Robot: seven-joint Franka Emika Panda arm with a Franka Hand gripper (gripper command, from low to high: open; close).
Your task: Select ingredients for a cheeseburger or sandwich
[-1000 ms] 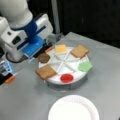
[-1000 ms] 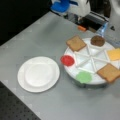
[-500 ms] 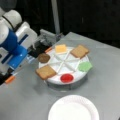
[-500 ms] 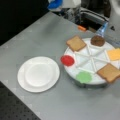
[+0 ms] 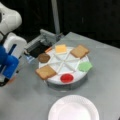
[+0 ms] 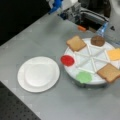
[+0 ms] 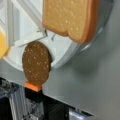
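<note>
1. You have the divided tray (image 5: pixel 75 77) in the middle of the table (image 5: pixel 105 60) in both front views, with the paper plate (image 5: pixel 73 110) near you in a front view, apart from the tray.
2. In that front view, the patty (image 5: pixel 44 57) lies in the tray's left compartment, one bread slice (image 5: pixel 45 72) just nearer than it, and the cheese slice (image 5: pixel 60 48) at the far edge.
3. The second bread slice (image 5: pixel 79 51) lies far right; the round piece (image 5: pixel 67 78) lies at the near edge.
4. The gripper (image 5: pixel 8 66) stands left of the tray, off it.
5. In the wrist view, the patty (image 7: pixel 36 63) overhangs the tray's rim.
</note>
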